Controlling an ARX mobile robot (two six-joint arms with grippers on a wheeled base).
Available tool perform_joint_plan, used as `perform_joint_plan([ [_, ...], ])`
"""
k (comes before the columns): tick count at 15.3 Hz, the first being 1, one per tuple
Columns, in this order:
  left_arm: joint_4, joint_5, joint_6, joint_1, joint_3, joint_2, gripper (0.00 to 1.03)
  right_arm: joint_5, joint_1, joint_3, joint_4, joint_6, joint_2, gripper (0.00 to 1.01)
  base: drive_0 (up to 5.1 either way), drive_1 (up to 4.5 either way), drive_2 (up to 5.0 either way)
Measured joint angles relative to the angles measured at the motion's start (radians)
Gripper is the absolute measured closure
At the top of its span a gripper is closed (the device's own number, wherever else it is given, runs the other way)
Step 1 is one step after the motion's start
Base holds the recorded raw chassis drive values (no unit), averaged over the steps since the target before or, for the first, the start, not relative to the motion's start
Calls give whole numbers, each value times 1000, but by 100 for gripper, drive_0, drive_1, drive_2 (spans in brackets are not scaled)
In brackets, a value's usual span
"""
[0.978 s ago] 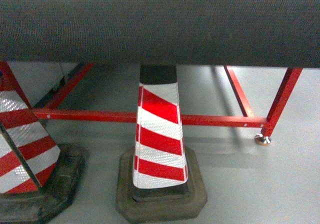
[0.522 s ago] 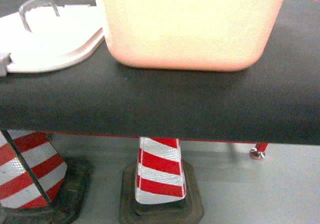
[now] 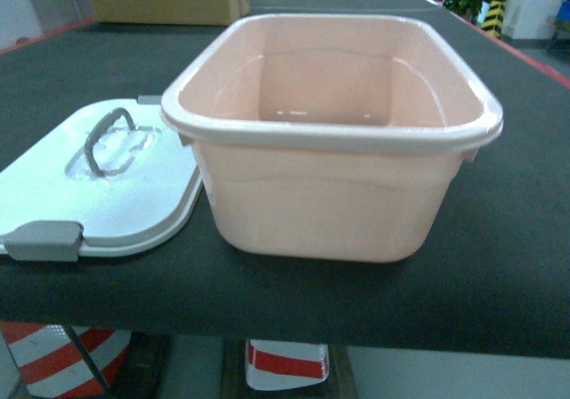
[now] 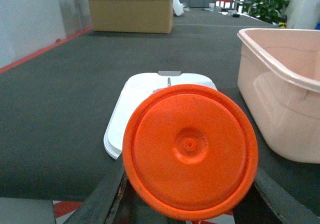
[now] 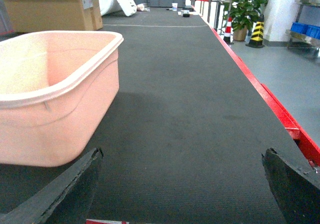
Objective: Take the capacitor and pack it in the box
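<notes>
One box (image 3: 329, 141) newly fully visible

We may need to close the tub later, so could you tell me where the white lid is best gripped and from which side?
Probably by the grey handle on top of the white lid, coming straight down from above. The lid lies flat on the black table left of the pink box, and the handle arches clear of it, leaving a gap for fingers. The thin, flush edges offer little purchase.
</notes>
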Motion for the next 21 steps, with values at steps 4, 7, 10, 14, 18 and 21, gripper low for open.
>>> perform_joint_plan([
  [4,6,1,2,0,0,0,61,-1,0,0,2,0,0,3,0,0,0],
  [7,0,1,1,0,0,0,61,0,0,0,-1,0,0,3,0,0,0],
  [10,0,1,1,0,0,0,61,0,0,0,-1,0,0,3,0,0,0],
  [14,0,1,1,0,0,0,61,0,0,0,-1,0,0,3,0,0,0],
  [18,159,-280,48,-153,5,133,61,1,0,0,-1,0,0,3,0,0,0],
  [21,686,-406,75,-299,106,731,61,0,0,0,-1,1,0,3,0,0,0],
])
